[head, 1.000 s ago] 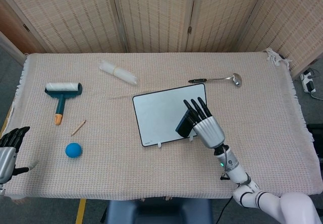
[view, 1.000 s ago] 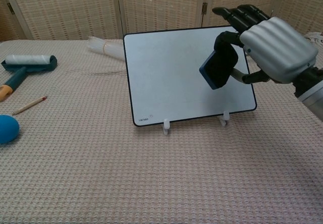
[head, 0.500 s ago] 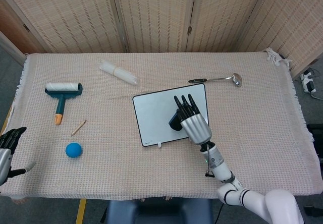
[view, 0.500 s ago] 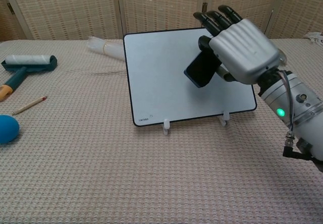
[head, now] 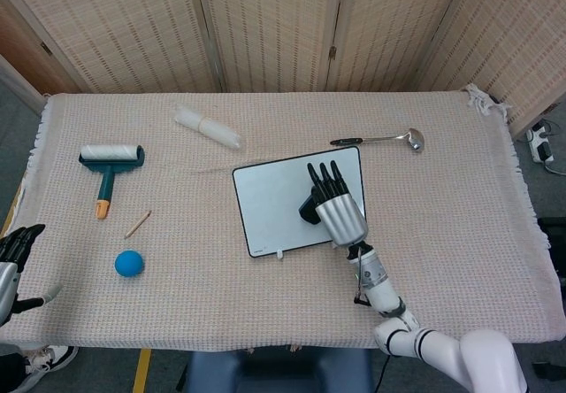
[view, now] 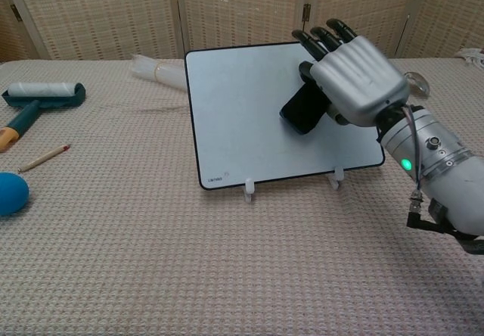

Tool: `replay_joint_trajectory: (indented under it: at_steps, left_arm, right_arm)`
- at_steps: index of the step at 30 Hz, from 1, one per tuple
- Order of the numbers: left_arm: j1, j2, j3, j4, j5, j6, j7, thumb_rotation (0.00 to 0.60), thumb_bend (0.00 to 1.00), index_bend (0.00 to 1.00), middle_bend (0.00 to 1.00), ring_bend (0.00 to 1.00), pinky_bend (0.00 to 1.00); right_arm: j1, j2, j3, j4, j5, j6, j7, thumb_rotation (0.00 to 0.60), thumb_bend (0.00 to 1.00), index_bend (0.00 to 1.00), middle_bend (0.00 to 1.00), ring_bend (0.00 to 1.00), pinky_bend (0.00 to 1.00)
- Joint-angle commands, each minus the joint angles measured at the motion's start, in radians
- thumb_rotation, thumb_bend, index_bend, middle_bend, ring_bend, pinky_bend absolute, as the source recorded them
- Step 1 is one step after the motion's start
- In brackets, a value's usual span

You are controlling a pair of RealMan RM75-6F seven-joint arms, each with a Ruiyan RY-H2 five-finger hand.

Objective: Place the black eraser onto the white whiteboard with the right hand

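Observation:
The white whiteboard [head: 274, 200] [view: 242, 116] lies tilted on small feet in the middle of the table. My right hand [head: 336, 207] [view: 354, 79] is over its right half and grips the black eraser [head: 309, 209] [view: 304, 110], which sits against the board's surface. Most of the eraser is hidden under the hand. My left hand [head: 12, 260] shows only at the lower left edge of the head view, off the table, with nothing in it and its fingers apart.
A lint roller [head: 110, 161] [view: 38, 98], a pencil [head: 137, 224] [view: 44, 157] and a blue ball [head: 129, 263] [view: 10, 193] lie at the left. A clear plastic roll [head: 207, 127] and a metal ladle [head: 382, 139] lie behind the board.
The right hand has lowered the eraser to the board's right half and moved slightly forward and left. The left hand has hardly moved at the frame edge.

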Motion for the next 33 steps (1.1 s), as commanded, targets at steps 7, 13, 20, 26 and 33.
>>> replay_joint_trajectory:
  at_steps: [7,13,20,26,33]
  left_arm:
    - [0.012,0.005,0.006,-0.013,0.011,0.021,0.015,0.600,0.22,0.00,0.12,0.10,0.15]
    - [0.019,0.006,0.006,-0.017,0.016,0.035,0.016,0.600,0.22,0.00,0.12,0.10,0.15]
    - [0.019,0.003,0.006,-0.014,0.018,0.034,0.027,0.600,0.22,0.00,0.12,0.10,0.15]
    - [0.016,-0.011,0.009,-0.019,0.024,0.032,0.078,0.600,0.22,0.00,0.12,0.09,0.15]
    - [0.028,-0.059,0.007,-0.005,0.055,0.084,0.185,0.600,0.22,0.00,0.12,0.09,0.14]
  right_arm:
    - [-0.007,0.007,-0.010,-0.028,0.020,-0.001,-0.030,0.600,0.38,0.09,0.00,0.00,0.00]
    - [-0.030,0.070,-0.033,-0.135,-0.005,0.041,-0.029,0.600,0.38,0.00,0.00,0.00,0.00]
    - [-0.119,0.224,-0.073,-0.400,-0.028,0.130,0.006,0.600,0.38,0.00,0.00,0.00,0.00]
    - [-0.281,0.478,-0.166,-0.746,0.037,0.166,0.100,0.600,0.38,0.00,0.00,0.00,0.00]
    - [-0.451,0.755,-0.280,-0.925,0.110,0.199,0.276,0.600,0.38,0.00,0.00,0.00,0.00]
